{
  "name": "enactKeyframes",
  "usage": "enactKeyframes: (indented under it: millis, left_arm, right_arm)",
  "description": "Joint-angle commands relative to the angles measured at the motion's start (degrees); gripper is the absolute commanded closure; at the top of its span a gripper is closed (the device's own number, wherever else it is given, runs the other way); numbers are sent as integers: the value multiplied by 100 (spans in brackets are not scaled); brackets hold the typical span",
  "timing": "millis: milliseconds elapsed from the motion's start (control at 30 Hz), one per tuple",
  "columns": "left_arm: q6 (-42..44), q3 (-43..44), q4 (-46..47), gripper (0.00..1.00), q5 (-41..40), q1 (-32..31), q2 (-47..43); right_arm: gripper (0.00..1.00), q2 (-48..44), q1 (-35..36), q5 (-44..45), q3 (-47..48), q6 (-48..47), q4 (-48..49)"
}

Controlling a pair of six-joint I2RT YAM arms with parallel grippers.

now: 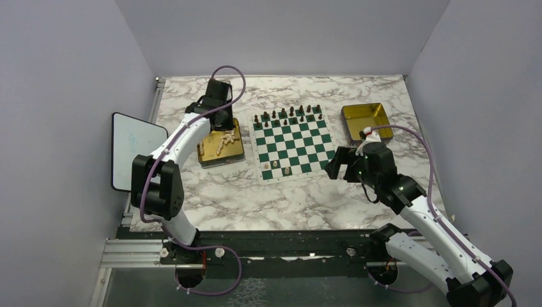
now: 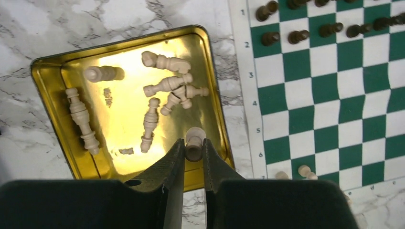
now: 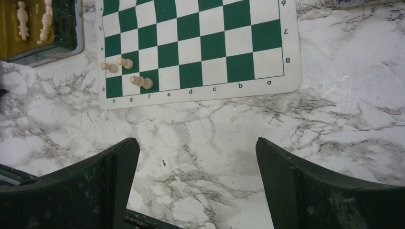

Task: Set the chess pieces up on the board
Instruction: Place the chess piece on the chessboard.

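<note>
One green-and-white chessboard (image 1: pixel 291 144); three cream chess pieces (image 3: pixel 125 62) standing at its seven o'clock corner; two gold trays (image 1: pixel 365 121); one white tablet (image 1: pixel 135 150).

Left jaws closed on one cream piece (image 2: pixel 194 142), over gold tray (image 2: pixel 47 64), close to tray's right wall. Loose cream pieces (image 2: pixel 165 86) lie on side inside tray, several touching in small heap, others apart at left. Green-white board (image 2: pixel 329 109) just right of tray, on marble bench (image 2: pixel 28 24). Dark pieces (image 2: pixel 286 36) on board's top rows. Few standing cream pieces (image 2: pixel 304 170) at board's bottom edge.
</note>
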Motion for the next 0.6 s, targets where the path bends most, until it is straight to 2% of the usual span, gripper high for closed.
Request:
enactKeyframes:
  millis: [0,233,567]
  left_arm:
    - [130,290,-361,85,16,-443,-395]
    - [70,308,-640,85,-216,-1263,-689]
    - [-398,-530,-667,85,-536,-2245,-1295]
  right_arm:
    - [3,120,-38,-151,222,-38,-83]
    - [3,193,-40,-60,373,-62,-95]
    - [3,283,-39,9,336,-37,-16]
